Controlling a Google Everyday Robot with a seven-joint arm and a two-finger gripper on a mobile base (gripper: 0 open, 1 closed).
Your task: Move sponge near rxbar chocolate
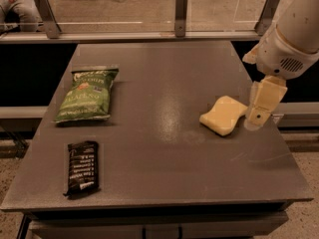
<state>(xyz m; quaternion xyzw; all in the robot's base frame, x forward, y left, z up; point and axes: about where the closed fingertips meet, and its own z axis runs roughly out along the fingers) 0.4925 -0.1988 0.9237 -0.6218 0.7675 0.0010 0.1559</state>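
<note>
In the camera view, my gripper hangs at the right edge of the surface. It points downward from the white arm and sits just beside the right end of the sponge. Whether it is open or closed I cannot tell from this angle. It has hold of nothing that I can see. The sponge lies flat on the surface toward the right side, its wavy edge turned to me. I judge that I am coming down there, still well above the surface, because that end is nearest to take.

The rxbar chocolate lies flat at the front left, lengthwise toward the near edge and well apart from the sponge. The green chip bag lies behind it on the left. A wide bare stretch of surface runs between the sponge and the bar, so a carry across should meet nothing. I would set the sponge down on the bar's right side, short of the bag, so that neither gets shoved.
</note>
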